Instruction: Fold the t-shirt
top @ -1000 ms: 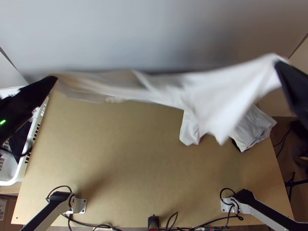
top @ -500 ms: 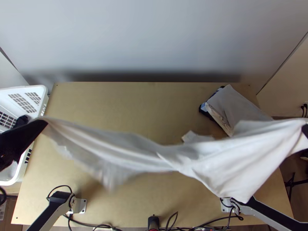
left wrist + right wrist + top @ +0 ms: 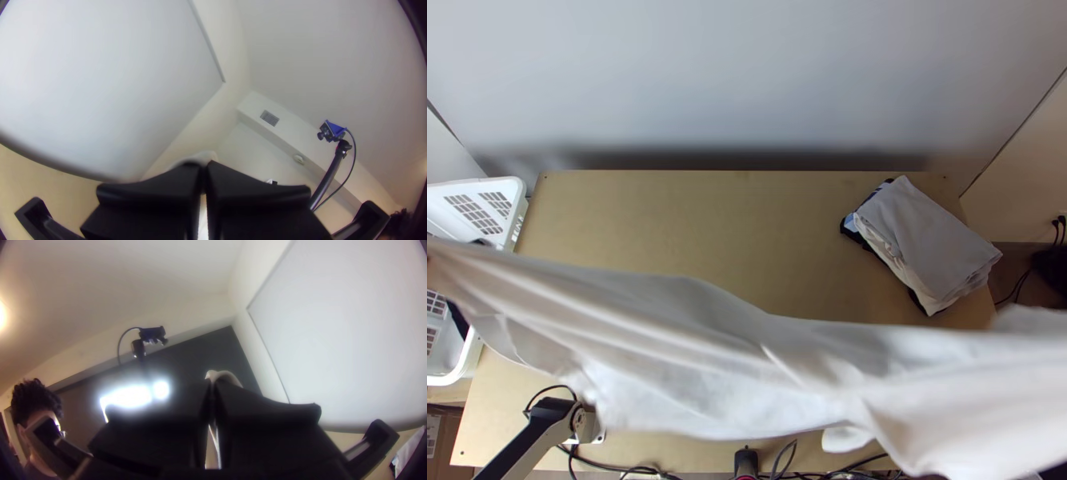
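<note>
Left gripper [image 3: 203,165] and right gripper [image 3: 214,383] closed on the shirt [image 3: 699,352], which hangs stretched above the table's [image 3: 691,224] near side, white basket [image 3: 517,190] at left, dark cloth [image 3: 458,320] inside.

Scene bright. Right wrist view: white glare patches [image 3: 131,396], warm light [image 3: 2,315] at edge. Top view: soft shadow [image 3: 747,160] along wall [image 3: 747,80] foot; pale cloth [image 3: 691,344] blurred. Wrist views: edges bent, corners dark.

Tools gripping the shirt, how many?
2. Left tool: shut on the shirt, whose cloth runs out at the top view's left. Right tool: shut on it toward that view's right.
</note>
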